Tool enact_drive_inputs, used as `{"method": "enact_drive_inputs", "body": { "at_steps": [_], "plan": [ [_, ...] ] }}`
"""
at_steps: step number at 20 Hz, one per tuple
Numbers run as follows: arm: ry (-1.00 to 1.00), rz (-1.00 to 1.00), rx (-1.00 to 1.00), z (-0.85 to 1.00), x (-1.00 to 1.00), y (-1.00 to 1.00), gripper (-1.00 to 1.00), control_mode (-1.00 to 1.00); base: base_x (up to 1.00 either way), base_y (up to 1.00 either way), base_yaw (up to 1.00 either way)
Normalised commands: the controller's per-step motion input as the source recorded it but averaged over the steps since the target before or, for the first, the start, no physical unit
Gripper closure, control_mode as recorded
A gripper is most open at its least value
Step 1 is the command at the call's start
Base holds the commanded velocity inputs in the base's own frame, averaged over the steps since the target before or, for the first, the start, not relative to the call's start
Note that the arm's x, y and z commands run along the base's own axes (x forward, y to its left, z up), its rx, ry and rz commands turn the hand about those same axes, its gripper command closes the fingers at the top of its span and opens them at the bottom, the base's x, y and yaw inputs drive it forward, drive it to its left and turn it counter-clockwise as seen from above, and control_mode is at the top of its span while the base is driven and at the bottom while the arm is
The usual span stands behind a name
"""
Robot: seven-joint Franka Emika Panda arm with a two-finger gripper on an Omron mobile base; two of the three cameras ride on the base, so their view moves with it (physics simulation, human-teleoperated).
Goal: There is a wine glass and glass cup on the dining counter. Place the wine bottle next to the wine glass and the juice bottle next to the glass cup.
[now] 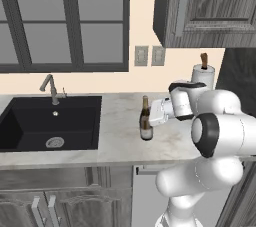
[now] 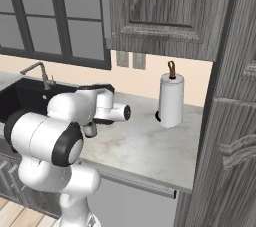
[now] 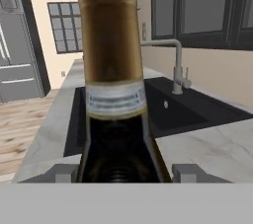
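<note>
Wine bottle [image 1: 145,120] upright on worktop [image 1: 120,141] right of sink [image 1: 47,121], long axis vertical. Gripper [image 3: 126,172] level at its body, fingers [image 3: 185,172] either side, partly closed; contact unclear.

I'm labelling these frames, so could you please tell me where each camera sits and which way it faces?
Left base view: behind-left of the arm, facing the sink, wine bottle and gripper; white arm lower right.
Right base view: behind-right, facing the counter and paper towel roll; arm lower left.
Hand view: on the hand, facing the bottle; fingertips flank it.
All share sink and counter.
</note>
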Motion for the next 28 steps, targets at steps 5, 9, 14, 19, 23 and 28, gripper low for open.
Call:
{"method": "enact_drive_inputs", "body": {
  "at_steps": [5, 9, 14, 19, 23, 28],
  "plan": [
    [0.0, 0.0, 0.0, 0.0, 0.0, 0.0, 1.0, -1.0, 0.0, 0.0, 0.0],
    [0.0, 0.0, 0.0, 0.04, -0.01, 0.0, 1.0, -1.0, 0.0, 0.0, 0.0],
    [0.0, 0.0, 0.0, 0.26, -0.16, 0.0, 1.0, -1.0, 0.0, 0.0, 0.0],
    [0.02, -0.01, 0.0, 0.47, -0.29, 0.0, 1.0, -1.0, 0.0, 0.0, 0.0],
    [0.0, 0.0, 0.0, 0.5, -0.4, 0.0, 1.0, -1.0, 0.0, 0.0, 0.0],
    [0.0, 0.0, 0.0, 0.47, -0.5, 0.0, 1.0, -1.0, 0.0, 0.0, 0.0]
  ]
}}
